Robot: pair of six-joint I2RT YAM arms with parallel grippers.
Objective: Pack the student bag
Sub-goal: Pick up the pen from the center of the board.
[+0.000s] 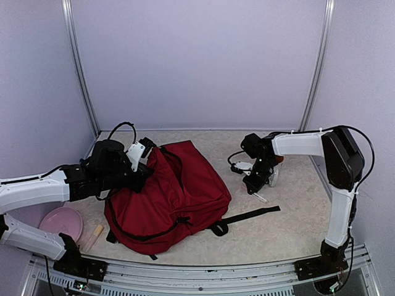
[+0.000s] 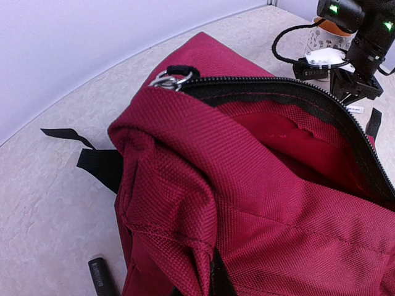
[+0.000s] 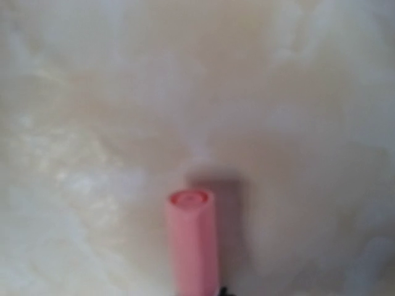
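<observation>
Student bag: the student bag (image 1: 179, 191) lies on the left half of the table (image 1: 296, 237), nearer the near edge than the far one. Its mouth is turned toward the far left, and a black strap (image 1: 254, 214) trails off to the right.
Bag mouth: unzipped. The zipper (image 2: 296, 89) arcs round a gap showing red lining, so there is a way in for whatever gets packed.
Left gripper: the left gripper (image 1: 143, 159) is closed tight at the bag's upper rim. Its fingertips only just show in its own wrist view, but the fabric bunches up right against that camera. This reads as a pinch on the rim, made to prop the mouth open.
Right gripper: the right gripper (image 1: 255, 185) points down at the table toward the right edge, well apart from the bag. Its jaws are just above the table, but whether they are open or closed cannot be made out in any view.
Pink stick: a pink stick (image 3: 192, 243) (a marker or highlighter by the look of it, too blurred to say) juts into the right wrist view from where the jaws would be. Whether it is gripped cannot be confirmed.
Cup: a patterned cup (image 2: 318, 42) stands just beyond the right gripper and may be where the small items are kept.
Near-left corner: a pink plate (image 1: 60, 222) and a pale tube (image 1: 95, 234) lie beside the bag, untouched.
Step in hand: judged to be a pick-up on the right while the left holds the bag ready to receive.
</observation>
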